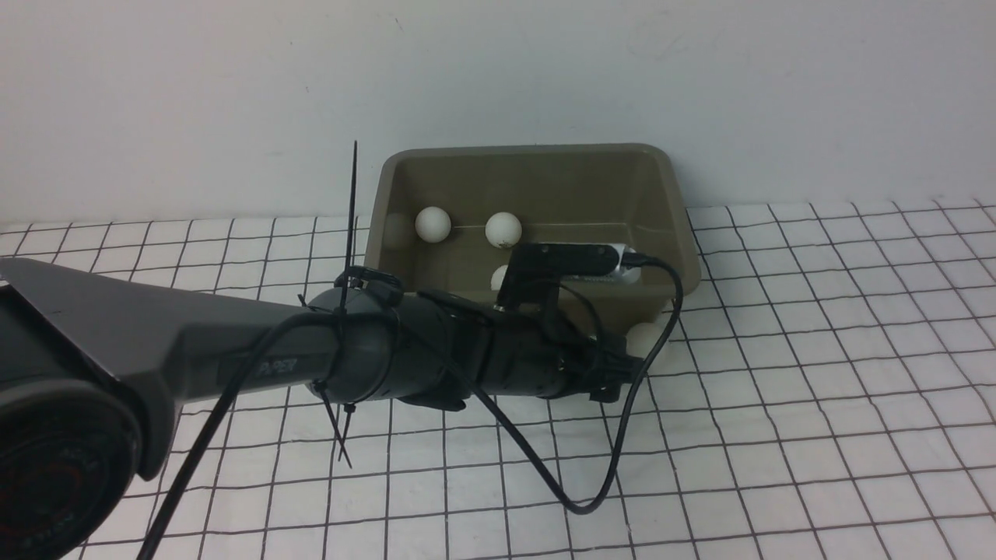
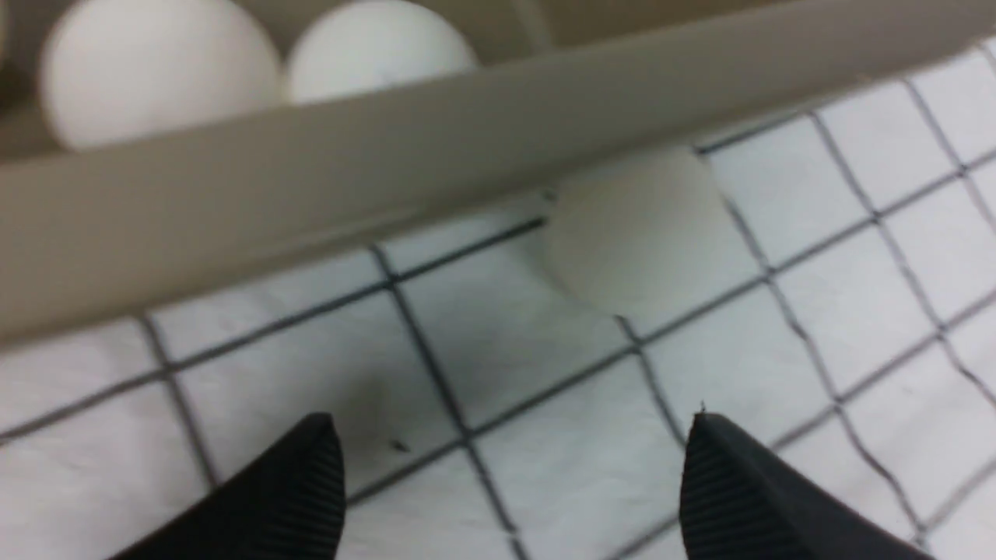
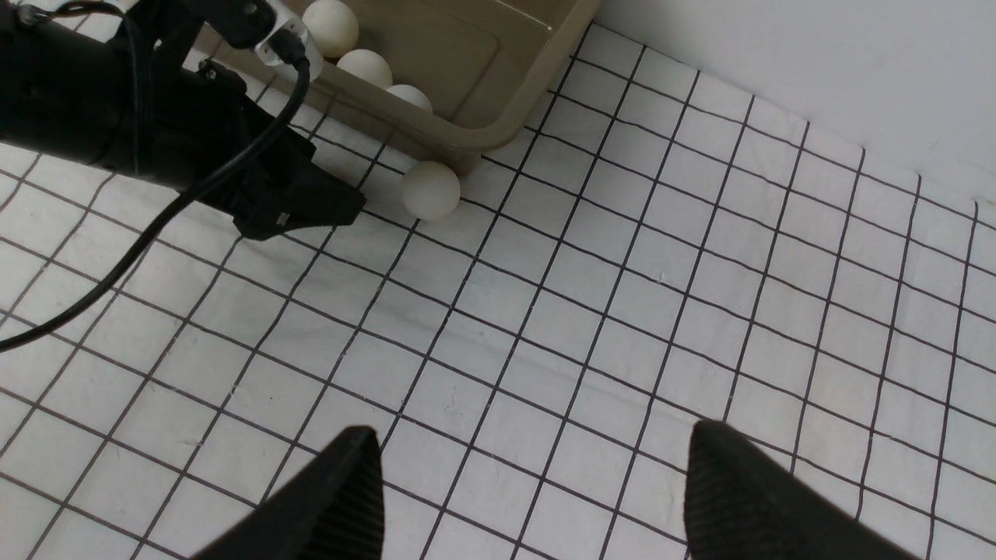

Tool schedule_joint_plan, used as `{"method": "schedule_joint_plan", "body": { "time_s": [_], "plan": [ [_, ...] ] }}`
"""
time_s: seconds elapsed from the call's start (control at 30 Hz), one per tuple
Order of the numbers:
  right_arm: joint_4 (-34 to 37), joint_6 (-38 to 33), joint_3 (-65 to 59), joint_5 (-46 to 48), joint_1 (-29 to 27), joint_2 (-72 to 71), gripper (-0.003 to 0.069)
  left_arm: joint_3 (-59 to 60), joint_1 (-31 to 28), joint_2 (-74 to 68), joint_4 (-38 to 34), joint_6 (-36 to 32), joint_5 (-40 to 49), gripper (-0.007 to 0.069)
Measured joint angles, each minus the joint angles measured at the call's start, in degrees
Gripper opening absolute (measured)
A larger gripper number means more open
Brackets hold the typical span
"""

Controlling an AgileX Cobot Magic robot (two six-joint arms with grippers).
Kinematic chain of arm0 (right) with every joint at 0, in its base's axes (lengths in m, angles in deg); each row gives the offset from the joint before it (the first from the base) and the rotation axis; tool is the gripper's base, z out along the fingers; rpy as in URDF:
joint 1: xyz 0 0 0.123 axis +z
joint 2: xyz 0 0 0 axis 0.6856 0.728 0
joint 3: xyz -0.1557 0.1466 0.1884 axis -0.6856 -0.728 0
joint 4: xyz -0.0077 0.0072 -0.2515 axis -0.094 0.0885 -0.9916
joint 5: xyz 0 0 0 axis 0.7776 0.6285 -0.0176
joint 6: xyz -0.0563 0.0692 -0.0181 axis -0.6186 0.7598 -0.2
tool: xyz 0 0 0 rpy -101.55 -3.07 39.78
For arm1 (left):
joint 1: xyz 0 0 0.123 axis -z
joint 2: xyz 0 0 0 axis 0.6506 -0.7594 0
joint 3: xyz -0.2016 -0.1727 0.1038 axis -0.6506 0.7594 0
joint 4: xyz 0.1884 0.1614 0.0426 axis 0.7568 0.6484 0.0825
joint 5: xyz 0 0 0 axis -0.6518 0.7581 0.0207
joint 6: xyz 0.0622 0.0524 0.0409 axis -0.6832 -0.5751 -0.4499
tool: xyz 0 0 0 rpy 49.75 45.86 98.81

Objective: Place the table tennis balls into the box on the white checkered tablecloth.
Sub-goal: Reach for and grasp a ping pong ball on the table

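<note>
Nearest the front camera, the left arm (image 1: 233, 350) reaches from the left across the white checkered tablecloth (image 1: 817, 389), with a black cable (image 1: 622, 459) looping down from the wrist camera (image 1: 572, 260) it carries. The left claw (image 2: 510, 435) is released: its jaws stand wide apart low over the cloth with nothing between them. The right claw (image 3: 533, 435) is released too and empty, hanging over bare cloth well apart from the box. Just beyond the left claw's tips, one loose ball (image 2: 638, 233) lies on the cloth against the outside of the box's near wall, close to the near right corner. The box (image 1: 537, 149) sits on the cloth behind it, open side up. At least five table tennis balls show inside: some half hidden behind the wrist camera (image 1: 500, 277), and two farther back near the far wall (image 1: 433, 223) (image 1: 503, 230). A plain pale wall (image 1: 498, 70) rises behind the box.
</note>
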Motion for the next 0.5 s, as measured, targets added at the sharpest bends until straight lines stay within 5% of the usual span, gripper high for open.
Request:
{"method": "schedule_joint_plan", "body": {
  "time_s": [0.23, 0.5],
  "plan": [
    [0.07, 0.38, 0.00, 0.54, 0.00, 0.87, 0.0472, 0.21, 0.01, 1.90, 1.55, 1.13, 9.94, 0.0521],
    [0.32, -0.05, 0.00, 0.47, 0.00, 0.50, 0.0472, 3.05, 0.12, 11.39, 16.96, 13.74, 18.61, 0.0494]
  ]
}}
